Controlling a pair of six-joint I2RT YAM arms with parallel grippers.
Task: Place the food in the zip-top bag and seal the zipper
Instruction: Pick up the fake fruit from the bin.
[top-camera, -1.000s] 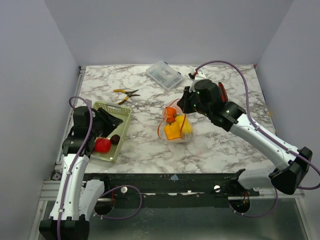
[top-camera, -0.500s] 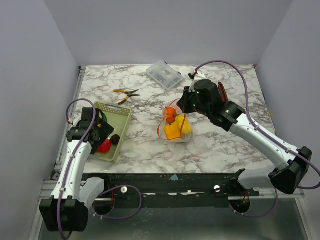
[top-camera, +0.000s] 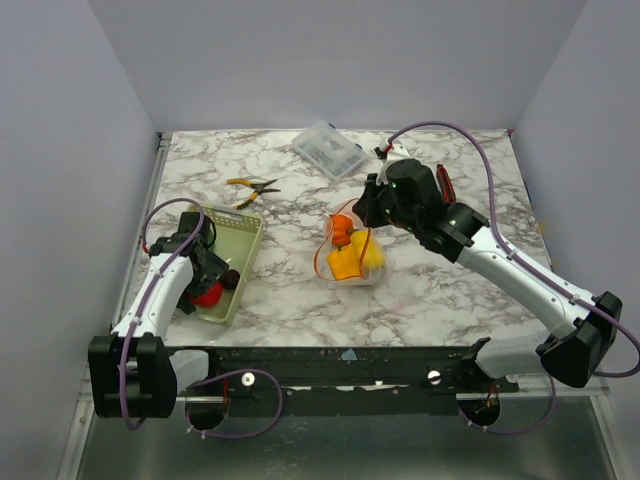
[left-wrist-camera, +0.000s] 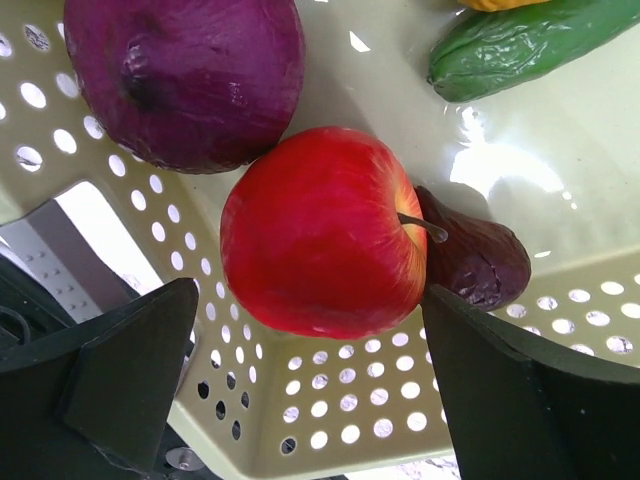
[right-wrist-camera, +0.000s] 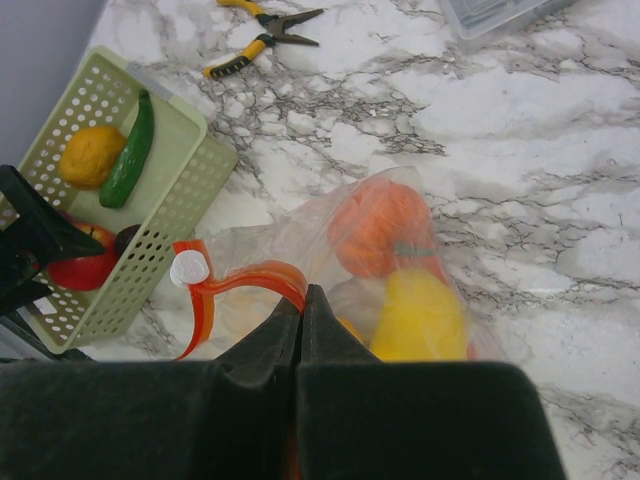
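The clear zip-top bag (top-camera: 352, 258) lies mid-table with an orange toy fruit (right-wrist-camera: 385, 225) and a yellow lemon (right-wrist-camera: 420, 315) inside. My right gripper (top-camera: 363, 214) is shut on the bag's red-orange zipper (right-wrist-camera: 250, 275), its tips (right-wrist-camera: 302, 296) pinching the strip beside the white slider (right-wrist-camera: 188, 268). My left gripper (top-camera: 207, 284) is down in the pale green basket (top-camera: 240, 232), open, with one finger on each side of a red toy fruit (left-wrist-camera: 320, 230) and not touching it. A purple onion (left-wrist-camera: 180, 80), a green cucumber (left-wrist-camera: 510, 45) and a dark brown piece (left-wrist-camera: 480, 262) lie beside it.
The basket (right-wrist-camera: 170, 200) also holds a yellow-orange fruit (right-wrist-camera: 90, 155). Yellow-handled pliers (top-camera: 252, 186) lie behind the basket. A rigid clear box (top-camera: 328, 150) stands at the back. A dark-red tool (top-camera: 444, 185) lies behind the right arm.
My left arm has swung and lowered its wrist into the near end of the basket, around the red fruit. The right arm and the bag have not moved.
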